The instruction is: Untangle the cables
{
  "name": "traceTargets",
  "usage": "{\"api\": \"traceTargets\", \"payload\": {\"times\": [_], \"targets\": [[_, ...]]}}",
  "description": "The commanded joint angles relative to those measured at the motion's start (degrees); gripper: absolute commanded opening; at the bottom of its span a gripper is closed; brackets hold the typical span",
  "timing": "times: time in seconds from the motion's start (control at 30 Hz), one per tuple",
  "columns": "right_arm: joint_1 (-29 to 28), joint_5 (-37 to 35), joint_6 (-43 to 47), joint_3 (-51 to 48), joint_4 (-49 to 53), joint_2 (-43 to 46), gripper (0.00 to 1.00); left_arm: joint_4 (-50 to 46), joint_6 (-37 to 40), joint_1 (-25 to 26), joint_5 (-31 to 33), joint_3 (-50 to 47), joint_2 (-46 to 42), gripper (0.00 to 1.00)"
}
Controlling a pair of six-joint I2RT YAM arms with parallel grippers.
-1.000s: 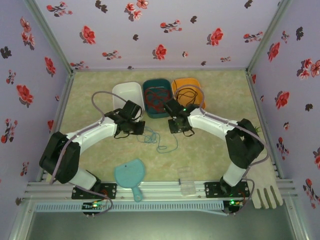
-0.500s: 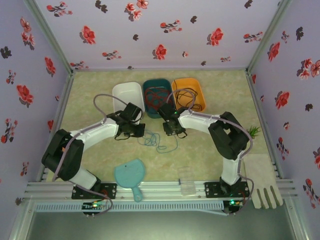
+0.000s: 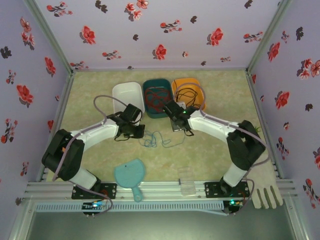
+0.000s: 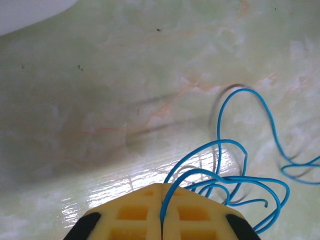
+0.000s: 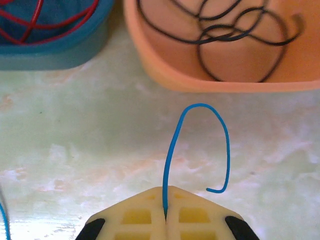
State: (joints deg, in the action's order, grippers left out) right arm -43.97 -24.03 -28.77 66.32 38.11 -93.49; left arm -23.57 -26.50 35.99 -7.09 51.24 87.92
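Note:
A thin blue cable lies in loose loops on the table between the two arms. My left gripper is shut on one strand of it. In the left wrist view the yellow fingers pinch the blue cable, whose loops spread to the right. My right gripper is shut on the other end. In the right wrist view the blue cable arcs up out of the closed gripper and curls back down. A red cable lies in the teal bin, and a black cable in the orange bin.
A white bin stands left of the teal bin. The teal bin and orange bin lie just ahead of the right gripper. Near the front edge lie a teal hand mirror, a clear box and a wooden fork-shaped piece.
The right gripper has shut on the blue cable's end and drawn it slightly toward the bins, pulling the slack strand to the right. The left gripper has stayed shut in place.

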Motion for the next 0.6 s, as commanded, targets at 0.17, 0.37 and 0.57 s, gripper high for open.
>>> {"api": "traceTargets", "payload": {"times": [0.17, 0.37, 0.57], "targets": [[0.7, -8.7, -0.1, -1.3, 6.0, 13.4, 0.0, 0.7, -0.7, -0.4, -0.1, -0.9, 1.1, 0.0], [1.0, -9.3, 2.1, 0.6, 7.2, 21.1, 0.0, 1.0, -0.8, -0.4, -0.2, -0.9, 1.5, 0.0], [1.3, -8.7, 4.0, 3.8, 8.4, 23.9, 0.0, 1.1, -0.8, -0.4, -0.1, -0.6, 2.2, 0.0]]}}
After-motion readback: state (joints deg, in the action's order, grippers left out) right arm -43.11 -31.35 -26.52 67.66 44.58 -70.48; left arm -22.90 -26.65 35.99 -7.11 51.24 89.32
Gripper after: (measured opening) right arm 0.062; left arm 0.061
